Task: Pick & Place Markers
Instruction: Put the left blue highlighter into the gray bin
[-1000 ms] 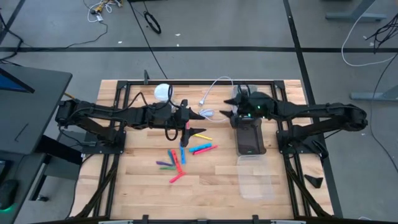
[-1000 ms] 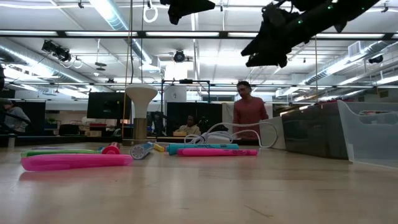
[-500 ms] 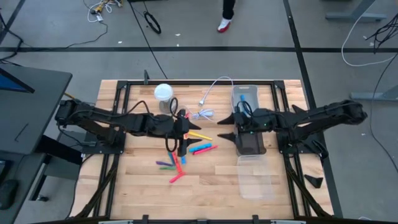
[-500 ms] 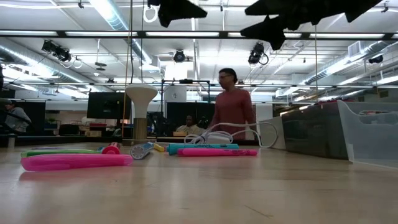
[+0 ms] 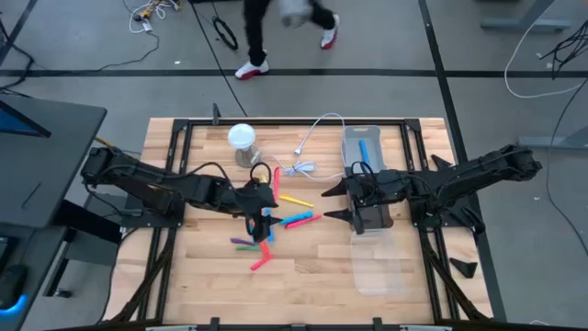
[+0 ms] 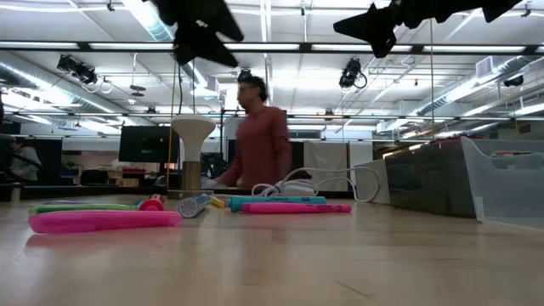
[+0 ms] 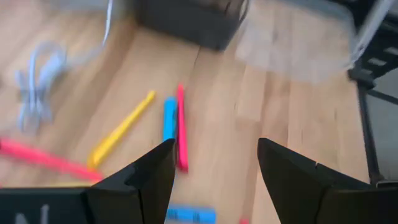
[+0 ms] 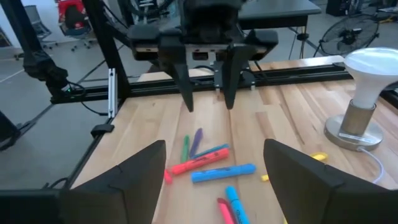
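Note:
Several markers (image 5: pixel 276 225) in red, pink, blue, yellow, green and purple lie flat and scattered on the wooden table's middle; the low view shows a pink marker (image 6: pixel 102 220) nearest. My left gripper (image 5: pixel 264 219) hangs open above the pile, tipped downward, touching nothing; between its fingers (image 7: pixel 217 168) I see a pink marker (image 7: pixel 121 134) and a blue one (image 7: pixel 169 118). My right gripper (image 5: pixel 333 203) stands open in the air right of the pile, pointing at it (image 8: pixel 214 168). Both grippers show high in the low view, my left gripper (image 6: pixel 202 38) and my right gripper (image 6: pixel 374 24).
A dark bin (image 5: pixel 369 210) sits under my right arm, a clear bin (image 5: pixel 361 147) with a blue marker behind it, a clear tray (image 5: pixel 377 262) in front. A white cable (image 5: pixel 308 156) and a white lamp-like stand (image 5: pixel 241 138) are at the back. A person walks behind the table.
My left gripper has moved toward the table's near edge and down, tipping from level to pointing down over the markers. My right gripper has swung toward the near edge, from over the far clear bin to beside the dark bin. The markers have not moved.

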